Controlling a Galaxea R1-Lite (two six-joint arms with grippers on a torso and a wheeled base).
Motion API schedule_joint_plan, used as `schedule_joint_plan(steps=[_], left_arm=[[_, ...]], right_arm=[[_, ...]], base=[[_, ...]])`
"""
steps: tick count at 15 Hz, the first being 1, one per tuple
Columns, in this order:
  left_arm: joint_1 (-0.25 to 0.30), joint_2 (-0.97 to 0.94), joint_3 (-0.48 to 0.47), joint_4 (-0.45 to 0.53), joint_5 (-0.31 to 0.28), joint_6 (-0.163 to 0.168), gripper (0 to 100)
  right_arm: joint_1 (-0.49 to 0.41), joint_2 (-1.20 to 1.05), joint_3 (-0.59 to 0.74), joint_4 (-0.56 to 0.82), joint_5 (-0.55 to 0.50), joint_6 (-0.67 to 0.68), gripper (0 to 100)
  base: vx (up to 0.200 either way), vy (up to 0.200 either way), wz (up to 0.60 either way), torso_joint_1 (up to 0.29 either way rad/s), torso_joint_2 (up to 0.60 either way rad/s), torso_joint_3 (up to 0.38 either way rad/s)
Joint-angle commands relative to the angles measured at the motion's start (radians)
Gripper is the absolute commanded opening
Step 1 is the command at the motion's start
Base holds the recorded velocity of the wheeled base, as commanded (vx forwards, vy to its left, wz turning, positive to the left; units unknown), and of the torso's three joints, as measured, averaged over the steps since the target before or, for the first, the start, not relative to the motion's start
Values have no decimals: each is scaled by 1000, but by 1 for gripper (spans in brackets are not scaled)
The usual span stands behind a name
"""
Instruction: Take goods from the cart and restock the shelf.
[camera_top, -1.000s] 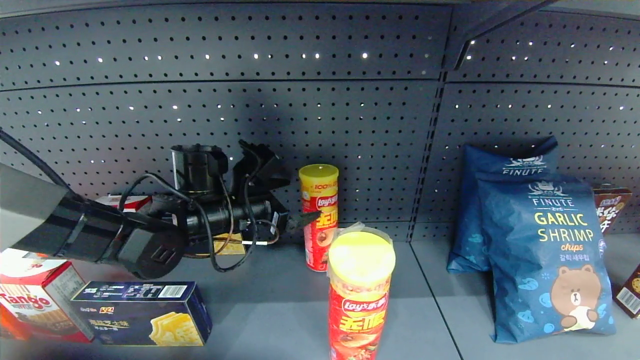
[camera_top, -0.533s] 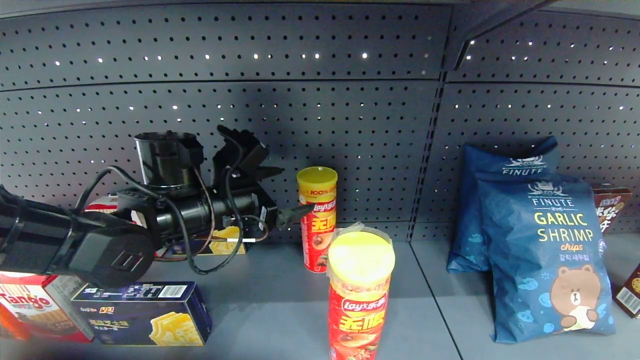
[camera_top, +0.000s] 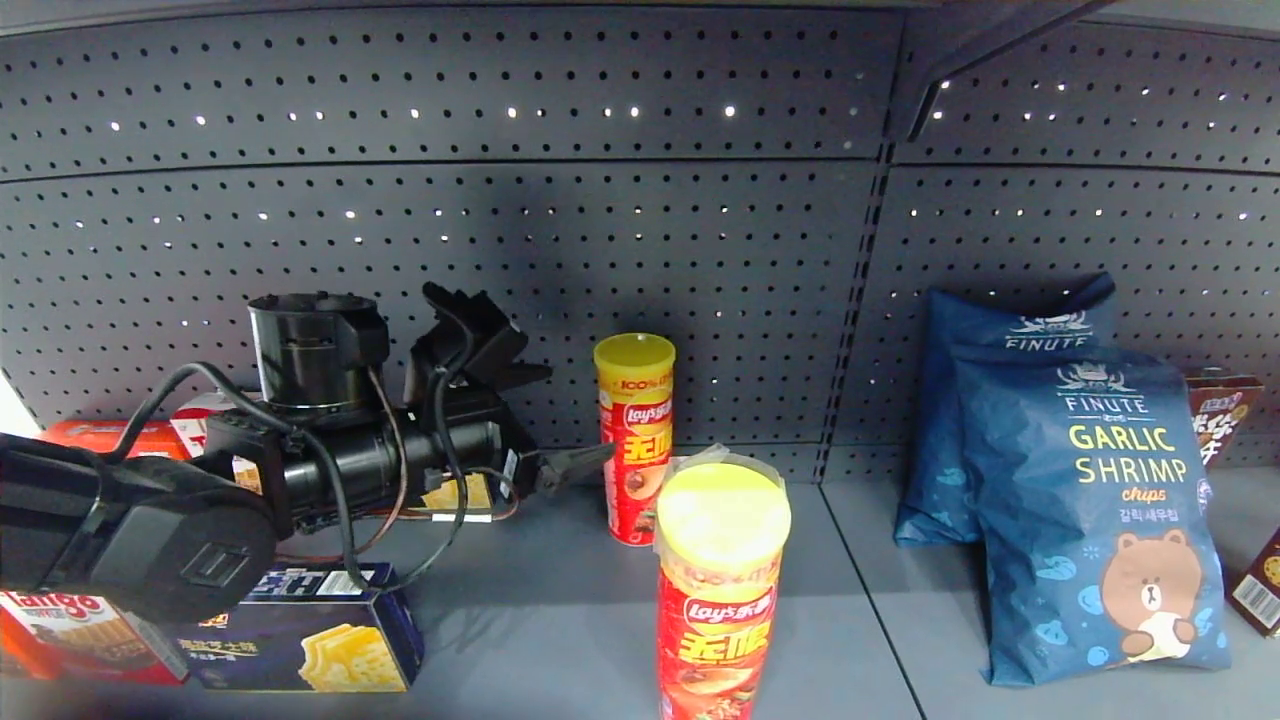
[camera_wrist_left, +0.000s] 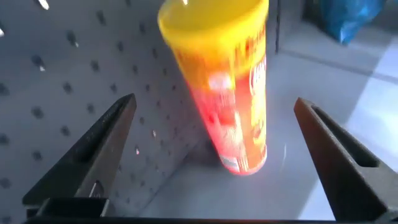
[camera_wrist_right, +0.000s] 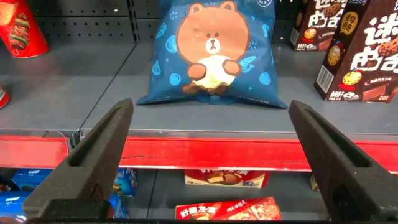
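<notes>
Two red chips cans with yellow lids stand on the grey shelf (camera_top: 560, 610): one at the back (camera_top: 636, 435) by the pegboard wall, one nearer the front (camera_top: 720, 590). My left gripper (camera_top: 578, 462) hovers just left of the back can, a little apart from it. In the left wrist view that gripper (camera_wrist_left: 214, 104) is open and the back can (camera_wrist_left: 233, 93) stands ahead of its fingers, untouched. My right gripper (camera_wrist_right: 210, 107) is open and empty, out in front of the shelf's red edge (camera_wrist_right: 199, 154), facing the blue bear bag (camera_wrist_right: 211, 50).
A dark blue box (camera_top: 300, 625) and a red wafer box (camera_top: 70, 625) lie under my left arm. Blue chip bags (camera_top: 1085, 520) lean at the right, with brown chocolate boxes (camera_wrist_right: 357, 50) beside them. More goods sit on a lower shelf (camera_wrist_right: 227, 208).
My left gripper has drawn back to the left, off the back can. That can stays upright where it was.
</notes>
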Motion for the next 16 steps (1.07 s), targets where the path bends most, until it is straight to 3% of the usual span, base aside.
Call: schedule_joint_plan(steps=[1, 6, 10, 14, 16], left_arm=[[6, 6, 18, 5, 20, 52, 100], [-4, 41, 27, 5, 66, 124, 100], [-35, 78, 24, 5, 77, 123, 100], [-54, 112, 10, 0, 154, 124, 100], [-70, 130, 1, -3, 230, 123, 100]], right_arm=[[1, 1, 0, 0, 1, 0, 100], [-1, 1, 0, 0, 1, 0, 100], [-1, 1, 0, 0, 1, 0, 100], [1, 1, 0, 0, 1, 0, 100], [1, 1, 0, 0, 1, 0, 100]], base=[[0, 0, 0, 0, 0, 0], [0, 0, 0, 0, 0, 0], [0, 0, 0, 0, 0, 0], [0, 0, 0, 0, 0, 0], [0, 0, 0, 0, 0, 0]])
